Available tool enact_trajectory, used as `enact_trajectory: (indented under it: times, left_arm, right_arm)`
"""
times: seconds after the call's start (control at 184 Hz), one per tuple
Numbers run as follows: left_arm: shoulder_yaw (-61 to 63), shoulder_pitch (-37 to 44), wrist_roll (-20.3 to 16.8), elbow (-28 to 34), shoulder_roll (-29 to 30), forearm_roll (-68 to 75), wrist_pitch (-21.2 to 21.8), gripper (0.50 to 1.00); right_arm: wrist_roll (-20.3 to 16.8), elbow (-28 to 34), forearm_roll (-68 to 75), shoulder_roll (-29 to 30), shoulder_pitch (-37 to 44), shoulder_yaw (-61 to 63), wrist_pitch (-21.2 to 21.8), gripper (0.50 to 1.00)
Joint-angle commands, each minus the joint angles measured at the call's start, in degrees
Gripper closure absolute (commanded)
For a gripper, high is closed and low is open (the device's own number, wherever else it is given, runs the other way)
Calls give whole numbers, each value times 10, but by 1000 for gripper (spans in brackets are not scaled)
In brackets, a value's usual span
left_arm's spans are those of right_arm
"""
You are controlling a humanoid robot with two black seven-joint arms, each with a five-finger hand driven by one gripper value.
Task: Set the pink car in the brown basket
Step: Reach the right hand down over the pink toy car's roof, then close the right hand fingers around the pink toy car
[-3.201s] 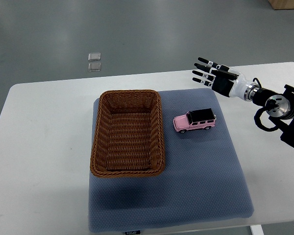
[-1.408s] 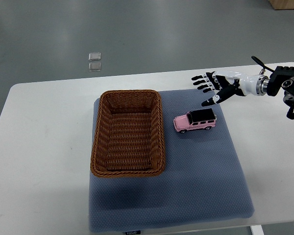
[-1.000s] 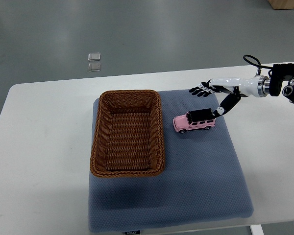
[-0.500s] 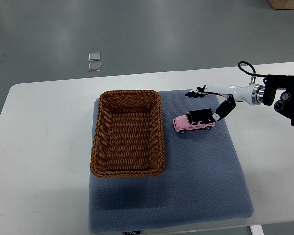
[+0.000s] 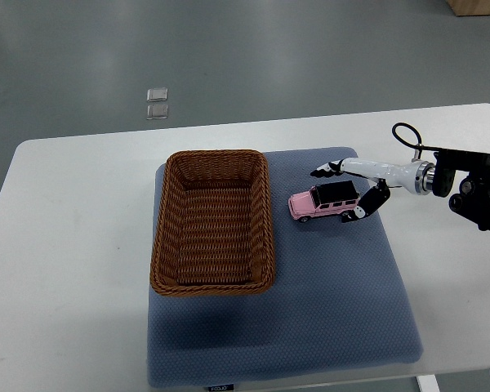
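A blue-grey mat (image 5: 327, 310) covers the middle of the white bench (image 5: 73, 269). On the mat's left part sits the brown basket (image 5: 213, 220), holding nothing. Just right of it, apart from its rim, the pink car (image 5: 325, 201) stands on the mat, nose toward the basket. The right hand (image 5: 353, 190) straddles the car's rear end, fingers (image 5: 322, 171) spread wide beyond the roof, thumb (image 5: 367, 204) on the near side; no grip shows. Beyond the bench, two small clear squares (image 5: 157, 103) lie on the grey floor.
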Motion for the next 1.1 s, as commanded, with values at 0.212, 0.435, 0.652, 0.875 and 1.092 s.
enact_trajectory:
  times: [0.212, 0.435, 0.652, 0.875, 1.092]
  left_arm:
    - [0, 0, 0, 0, 0, 0, 0, 500]
    - [0, 0, 0, 0, 0, 0, 0, 500]
    - [0, 0, 0, 0, 0, 0, 0, 500]
    - [0, 0, 0, 0, 0, 0, 0, 500]
    - [0, 0, 0, 0, 0, 0, 0, 500]
  right_arm:
    - [-5, -1, 1, 1, 3, -7, -12, 617]
    - [-5, -4, 2, 15, 4, -7, -10, 666]
    - [-6, -4, 1, 26, 6, -8, -5, 701]
    - [-6, -25, 1, 37, 5, -8, -5, 705]
    - [-6, -27, 1, 37, 5, -9, -4, 789]
